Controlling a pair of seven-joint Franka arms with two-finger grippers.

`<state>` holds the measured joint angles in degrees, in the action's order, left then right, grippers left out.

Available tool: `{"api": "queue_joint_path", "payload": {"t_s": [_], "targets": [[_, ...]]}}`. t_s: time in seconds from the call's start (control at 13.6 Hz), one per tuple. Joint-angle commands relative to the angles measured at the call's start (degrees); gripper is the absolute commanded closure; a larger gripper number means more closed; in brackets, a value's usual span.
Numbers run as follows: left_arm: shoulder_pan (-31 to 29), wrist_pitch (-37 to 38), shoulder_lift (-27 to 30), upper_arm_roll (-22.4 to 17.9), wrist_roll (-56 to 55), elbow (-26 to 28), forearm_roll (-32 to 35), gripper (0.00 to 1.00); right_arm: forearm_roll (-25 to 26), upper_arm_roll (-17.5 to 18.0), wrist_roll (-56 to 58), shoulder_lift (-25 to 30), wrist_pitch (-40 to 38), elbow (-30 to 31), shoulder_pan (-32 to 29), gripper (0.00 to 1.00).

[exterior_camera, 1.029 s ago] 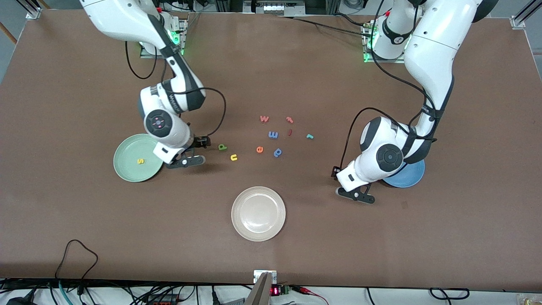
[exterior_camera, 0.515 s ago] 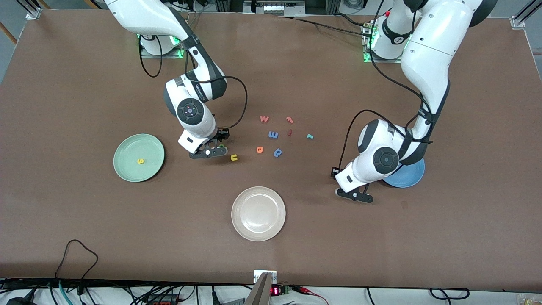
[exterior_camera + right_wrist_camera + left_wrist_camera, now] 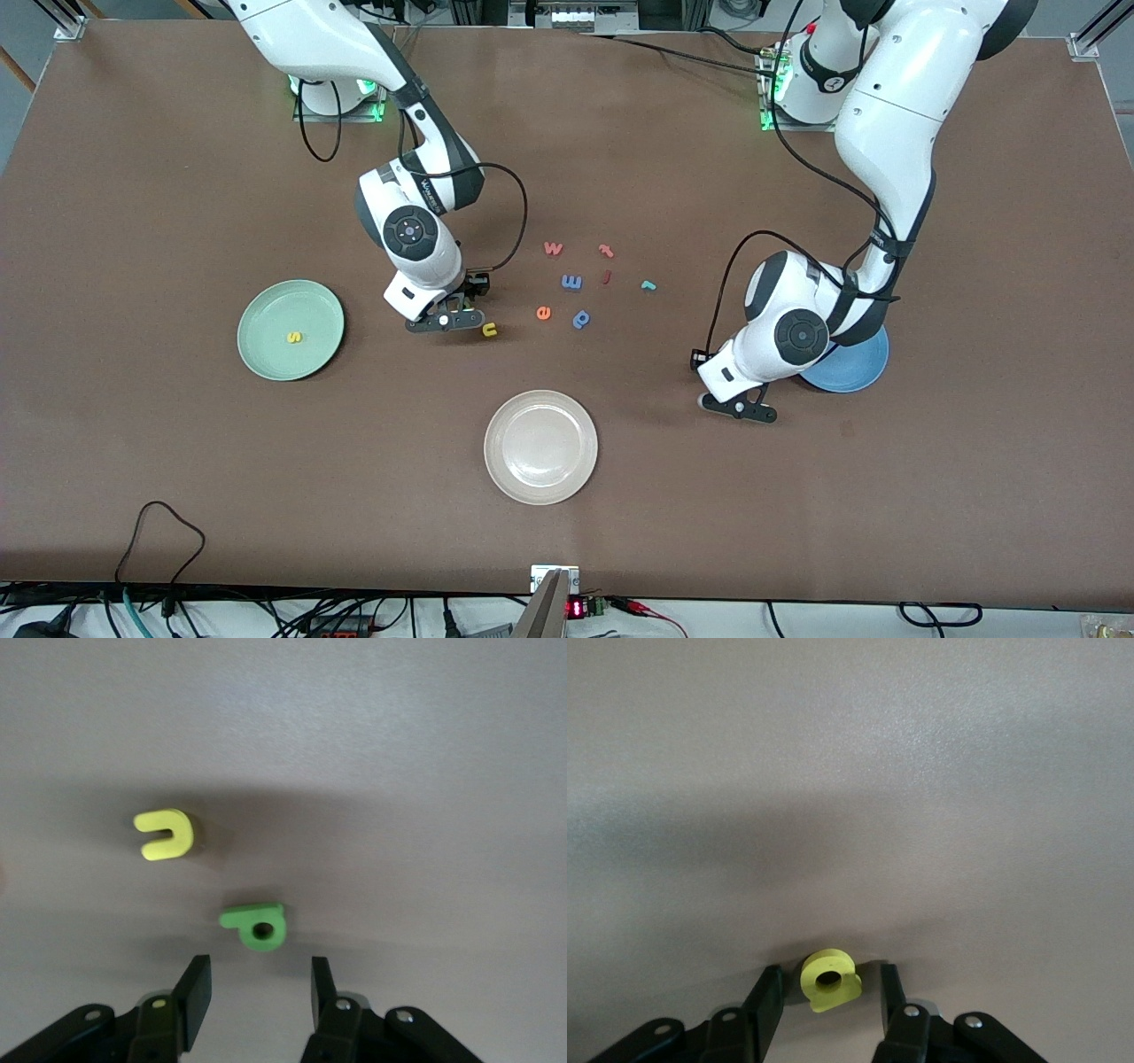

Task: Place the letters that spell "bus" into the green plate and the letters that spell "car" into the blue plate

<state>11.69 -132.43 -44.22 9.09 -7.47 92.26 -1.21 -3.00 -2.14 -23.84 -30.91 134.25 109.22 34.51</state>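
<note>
Wrist views: right gripper (image 3: 259,967) open by green b (image 3: 257,928) w/ hole; left gripper (image 3: 830,971) open astride yellow a (image 3: 829,985).

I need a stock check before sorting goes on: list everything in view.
green plate: one, pale green, toward the right arm's end of the table
yellow s: one, on the green plate
white plate: one, cream, nearest the front camera
blue plate: one, blue, partly under the left arm
green b: one, on the table just ahead of the right gripper
yellow u: one, beside the green b
yellow a: one, on the table
teal r: one, mid-table
loose letters: six, red w, red r, small red piece, blue m, blue p, orange e, mid-table
right gripper: open, low over the table
left gripper: open, astride the yellow a, beside the blue plate
</note>
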Motion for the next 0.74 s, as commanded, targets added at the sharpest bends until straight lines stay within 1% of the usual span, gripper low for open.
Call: {"api": "queue_joint_path", "payload": {"t_s": [0.0, 0.29, 0.44, 0.51, 0.66], "targets": [[0.62, -0.11, -1.04, -0.57, -0.62, -1.03, 0.42, 0.62, -1.39, -0.49, -1.47, -2.48, 0.57, -3.04, 1.6, 0.46], [0.53, -0.11, -0.95, -0.57, -0.53, -1.03, 0.51, 0.78, -1.57, -0.49, -1.56, -3.97, 2.67, -3.31, 1.7, 0.46], [-0.26, 0.59, -0.34, -0.65, -0.35, -1.03, 0.6, 0.81, -1.48, -0.49, -1.3, -5.2, 3.56, -3.4, 1.43, 0.46], [-1.31, 1.64, 1.32, -1.09, -0.09, -0.94, 1.21, 0.81, -1.39, -0.49, -0.25, -5.21, 3.48, -3.31, 1.08, 0.46], [-5.25, 8.56, 4.48, -1.09, 0.44, -1.03, 1.3, 0.81, -1.39, -0.49, -0.24, -4.86, 3.39, -3.4, 0.73, 0.46]]}}
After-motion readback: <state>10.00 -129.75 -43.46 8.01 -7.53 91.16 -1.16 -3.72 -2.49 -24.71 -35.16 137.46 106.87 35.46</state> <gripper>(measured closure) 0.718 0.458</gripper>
